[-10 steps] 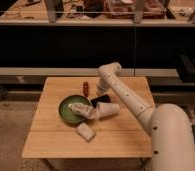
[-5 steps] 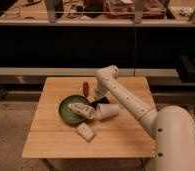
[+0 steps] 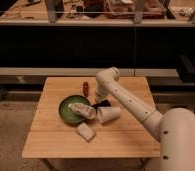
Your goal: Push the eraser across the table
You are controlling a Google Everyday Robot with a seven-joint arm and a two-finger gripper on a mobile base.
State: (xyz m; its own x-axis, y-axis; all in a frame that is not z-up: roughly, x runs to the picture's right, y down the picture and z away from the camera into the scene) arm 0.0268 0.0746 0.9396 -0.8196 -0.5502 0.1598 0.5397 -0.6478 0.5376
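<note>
Reaching down just right of green bowl [image 3: 63, 107], gripper [image 3: 99, 100] sits low over table [image 3: 51, 140], fingers clenched. Black eraser [image 3: 104, 104] lies just right of bowl, at gripper tip; contact unclear.

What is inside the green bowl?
In the green bowl a whitish object lies across one side. The bowl's bottom under it is hidden. The shut gripper is down beside the bowl, not in it.

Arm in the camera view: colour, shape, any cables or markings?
Arm: off-white, rounded tubular links with a bulbous elbow joint, widening into a large rounded shoulder shell bearing small dark dots. No outer cables or lettering visible. Pincer: off-white, at the arm's end low over the table, between green bowl and white cup.
</note>
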